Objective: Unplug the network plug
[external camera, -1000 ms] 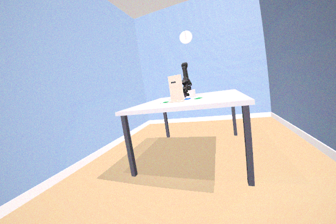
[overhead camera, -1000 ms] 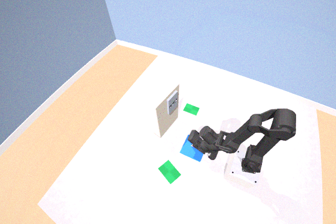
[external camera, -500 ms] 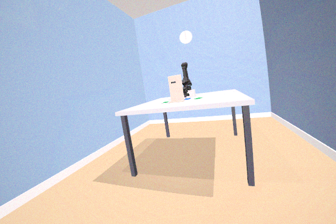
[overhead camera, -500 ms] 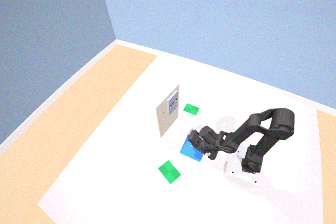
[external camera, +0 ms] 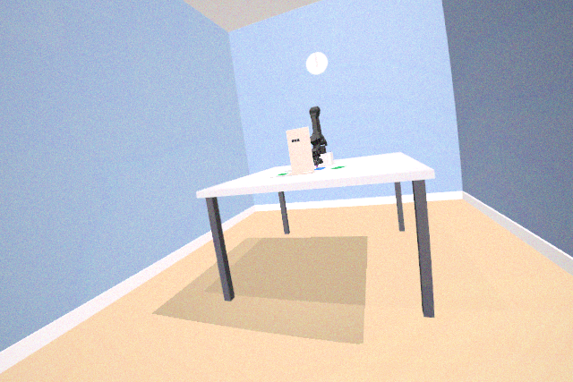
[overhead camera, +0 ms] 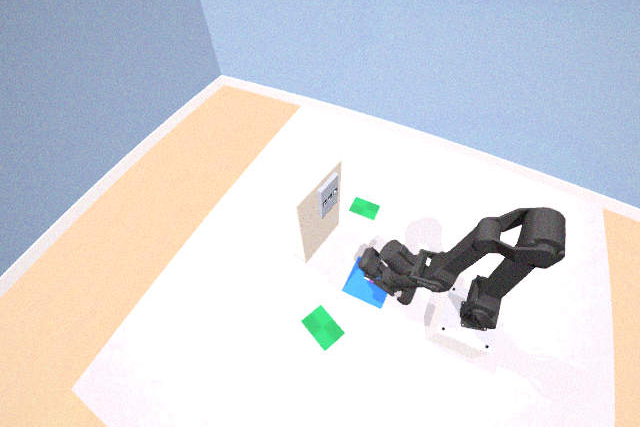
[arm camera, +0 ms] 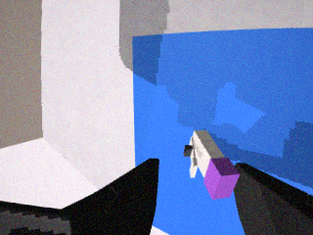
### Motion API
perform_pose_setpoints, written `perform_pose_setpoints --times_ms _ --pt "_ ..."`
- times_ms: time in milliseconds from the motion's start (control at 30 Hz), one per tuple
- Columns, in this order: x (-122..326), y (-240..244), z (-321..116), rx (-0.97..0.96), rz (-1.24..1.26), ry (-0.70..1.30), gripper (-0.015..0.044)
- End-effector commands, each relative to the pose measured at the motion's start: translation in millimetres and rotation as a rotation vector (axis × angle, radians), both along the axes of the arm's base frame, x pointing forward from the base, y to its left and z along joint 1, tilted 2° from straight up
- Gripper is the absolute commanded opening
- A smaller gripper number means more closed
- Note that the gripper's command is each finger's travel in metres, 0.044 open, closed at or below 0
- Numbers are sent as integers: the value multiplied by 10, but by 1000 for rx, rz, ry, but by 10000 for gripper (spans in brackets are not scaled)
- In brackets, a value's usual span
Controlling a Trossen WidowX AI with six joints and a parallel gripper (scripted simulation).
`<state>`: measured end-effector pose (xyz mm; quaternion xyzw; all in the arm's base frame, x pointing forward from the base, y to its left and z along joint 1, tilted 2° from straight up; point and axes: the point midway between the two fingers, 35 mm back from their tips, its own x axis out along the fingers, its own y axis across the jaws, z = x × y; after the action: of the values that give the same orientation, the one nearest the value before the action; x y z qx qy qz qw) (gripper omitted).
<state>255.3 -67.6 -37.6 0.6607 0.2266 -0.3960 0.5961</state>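
The plug [overhead camera: 370, 280] [arm camera: 215, 168] is out of the panel [overhead camera: 311, 223] [external camera: 301, 151] and is over or on the blue square [overhead camera: 361, 289] [external camera: 320, 168] [arm camera: 147, 122], tipped between the fingers of the gripper [overhead camera: 371, 280] [external camera: 317, 164] [arm camera: 196, 171], which stand apart with a gap beside the plug. It looks like the letting-go step. Next, the fingers should open a bit more, then the arm should go straight up from the blue square without bumping the plug.

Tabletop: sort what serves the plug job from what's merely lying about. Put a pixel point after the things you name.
Job:
- plug [overhead camera: 370, 281] [external camera: 316, 166] [arm camera: 220, 183]
- panel [overhead camera: 312, 233] [external camera: 301, 156]
- sockets [overhead camera: 329, 197] [external camera: 295, 140]
- gripper [overhead camera: 376, 285] [external camera: 316, 164] [arm camera: 196, 171]
- blue square [overhead camera: 361, 290] [external camera: 320, 168] [arm camera: 152, 113], apparently the target

Lying about:
- green squares [overhead camera: 323, 327] [external camera: 337, 167], seemingly unneeded
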Motion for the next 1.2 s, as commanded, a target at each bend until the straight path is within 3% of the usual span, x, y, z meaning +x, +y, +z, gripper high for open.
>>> perform_pose_setpoints --times_ms 0,1167 --pt "-11 3 24 -1 -1 -1 156" --pt "-116 44 177 0 3 0 156"
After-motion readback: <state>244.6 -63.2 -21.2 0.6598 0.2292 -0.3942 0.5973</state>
